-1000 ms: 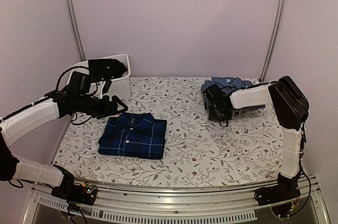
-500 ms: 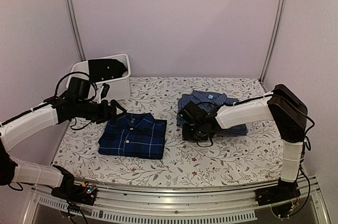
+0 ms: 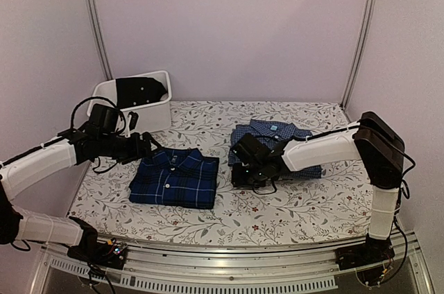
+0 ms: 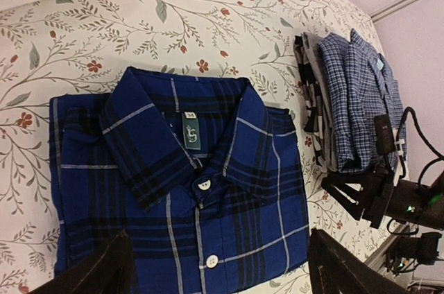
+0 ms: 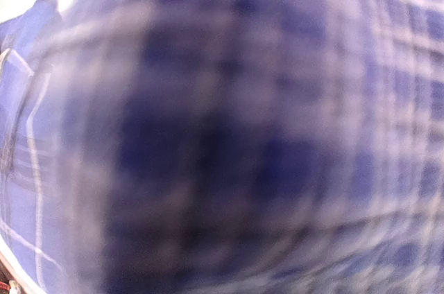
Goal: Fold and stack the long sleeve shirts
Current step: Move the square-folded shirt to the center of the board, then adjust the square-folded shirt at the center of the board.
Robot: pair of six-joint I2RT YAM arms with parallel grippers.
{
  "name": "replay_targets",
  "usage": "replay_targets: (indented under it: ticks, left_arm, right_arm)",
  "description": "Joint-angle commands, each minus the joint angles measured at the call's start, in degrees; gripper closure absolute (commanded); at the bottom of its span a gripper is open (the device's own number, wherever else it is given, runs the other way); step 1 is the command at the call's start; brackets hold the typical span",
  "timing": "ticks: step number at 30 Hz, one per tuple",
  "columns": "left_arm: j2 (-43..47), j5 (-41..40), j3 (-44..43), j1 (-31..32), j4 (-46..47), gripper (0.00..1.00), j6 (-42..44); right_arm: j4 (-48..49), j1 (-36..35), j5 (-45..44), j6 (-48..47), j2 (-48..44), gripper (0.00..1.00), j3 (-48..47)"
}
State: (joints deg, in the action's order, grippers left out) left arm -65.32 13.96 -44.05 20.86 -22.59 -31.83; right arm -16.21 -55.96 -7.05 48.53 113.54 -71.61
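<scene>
From above, your folded plaid shirt [image 3: 173, 179] lay near left; the checked shirt [image 3: 277, 138] lay right of it, apart, your right gripper [image 3: 244, 166] at its left edge; your left gripper [image 3: 144, 147] hovered at the plaid's far left. Left wrist: fingers [image 4: 97, 273] spread wide, holding nothing. Right wrist: only blurred cloth, so its grip couldn't be told. Stacking seemed in hand; next, you'd need the plaid shirt laid squarely on the checked.

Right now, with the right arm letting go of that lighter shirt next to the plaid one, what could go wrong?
The right gripper is letting go of the lighter checked shirt at its near-left edge, so its layers, fanned out in the left wrist view, may unfold.
Moved onto it, the plaid shirt may rumple at the collar or land crooked.
The open left gripper hovers by the collar.
</scene>
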Motion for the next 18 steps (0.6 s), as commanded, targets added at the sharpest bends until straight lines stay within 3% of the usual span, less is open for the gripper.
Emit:
replay_targets:
  ticks: [1, 7, 18]
  left_arm:
    - [-1.21, -3.32, 0.11, -2.5, -0.19, 0.13, 0.04]
    - [-3.56, -5.15, 1.39, -6.31, 0.13, 0.13, 0.96]
    - [-8.05, -2.74, 8.03, -11.41, 8.44, 0.13, -4.62]
  right_arm:
    - [4.09, -2.04, 3.79, -2.12, -2.57, 0.55, -3.09]
    - [6.17, -2.75, 5.24, -3.58, -0.89, 0.4, -5.7]
    - [4.42, -2.83, 4.57, -6.71, 7.45, 0.4, -12.75]
